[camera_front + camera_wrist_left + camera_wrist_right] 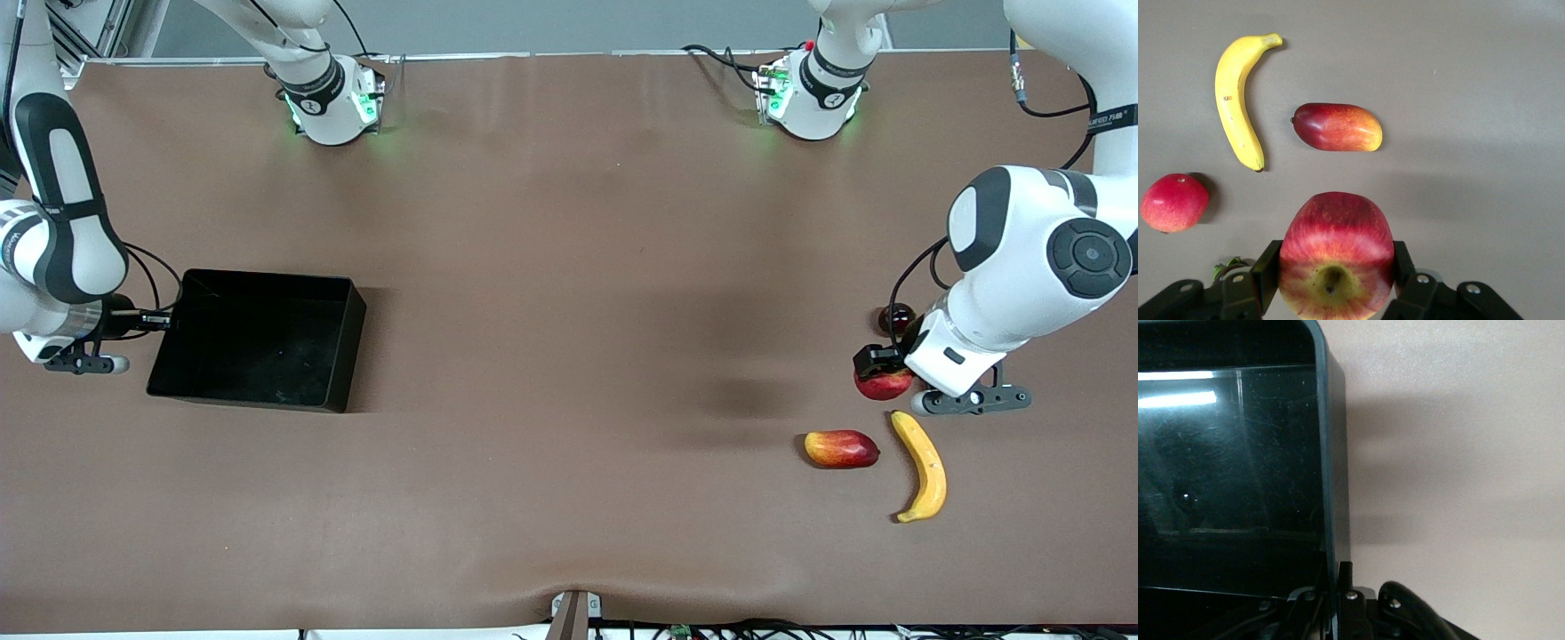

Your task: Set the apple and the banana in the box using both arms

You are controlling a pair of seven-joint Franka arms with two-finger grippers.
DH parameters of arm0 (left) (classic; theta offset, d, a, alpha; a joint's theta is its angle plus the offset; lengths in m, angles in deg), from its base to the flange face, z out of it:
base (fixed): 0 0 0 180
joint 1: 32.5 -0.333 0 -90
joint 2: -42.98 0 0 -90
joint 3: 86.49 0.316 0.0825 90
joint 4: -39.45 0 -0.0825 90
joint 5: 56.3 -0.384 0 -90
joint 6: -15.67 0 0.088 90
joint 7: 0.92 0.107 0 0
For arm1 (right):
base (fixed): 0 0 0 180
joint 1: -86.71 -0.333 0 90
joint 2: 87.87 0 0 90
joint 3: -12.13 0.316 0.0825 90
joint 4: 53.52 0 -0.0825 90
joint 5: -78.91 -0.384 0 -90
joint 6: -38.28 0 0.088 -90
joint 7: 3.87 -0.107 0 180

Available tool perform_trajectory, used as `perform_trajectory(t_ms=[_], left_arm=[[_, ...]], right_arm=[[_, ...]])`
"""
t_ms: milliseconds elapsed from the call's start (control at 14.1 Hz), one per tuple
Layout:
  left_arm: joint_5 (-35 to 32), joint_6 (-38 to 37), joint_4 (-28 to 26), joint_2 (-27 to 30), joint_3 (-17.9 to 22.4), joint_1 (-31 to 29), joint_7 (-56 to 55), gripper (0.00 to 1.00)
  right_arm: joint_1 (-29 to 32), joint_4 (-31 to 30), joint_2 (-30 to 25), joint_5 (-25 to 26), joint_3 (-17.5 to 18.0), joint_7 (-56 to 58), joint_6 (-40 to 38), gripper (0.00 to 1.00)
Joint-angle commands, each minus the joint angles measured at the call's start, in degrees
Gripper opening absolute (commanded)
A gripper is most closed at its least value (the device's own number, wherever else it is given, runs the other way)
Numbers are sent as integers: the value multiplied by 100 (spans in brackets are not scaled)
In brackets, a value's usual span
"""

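The left gripper [1331, 283] squeezes the small round red-and-yellow apple [1336, 257] between its two fingers, up over the brown table [569, 267] at the left arm's end. To do this well, it should hold tight and carry slowly so the apple does not slip. Below lie the long curved yellow banana [922, 465], a pink-red round fruit [884, 384] and a long red-yellow fruit [841, 448]. The right gripper [1338, 603] pinches one wall of the shallow black plastic box [258, 338] at the right arm's end.
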Motion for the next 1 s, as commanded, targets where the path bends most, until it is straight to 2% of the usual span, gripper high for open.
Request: perform_trajectory(t_ms=[0,213,498,711,925], left_arm=[[-35,-135,116,-26,-34,-32,-109,0],[-35,-275,108,18,-34,-58,-66,0],[-35,-398,81,44,-34,-41,-65,0],[-53,-548,134,80,-34,-49,-39,0],[-62,-548,292,36,-34,-84,-65,0]], right_arm=[[35,432,-117,-117,54,227,-884,0],[0,1144,-126,-134,89,509,-2099,0],[-429,1621,-143,-326,124,448,-2926,0],[-746,1621,-161,-661,124,448,-3007,0],[-1351,1630,-178,-827,124,186,-3060,0]])
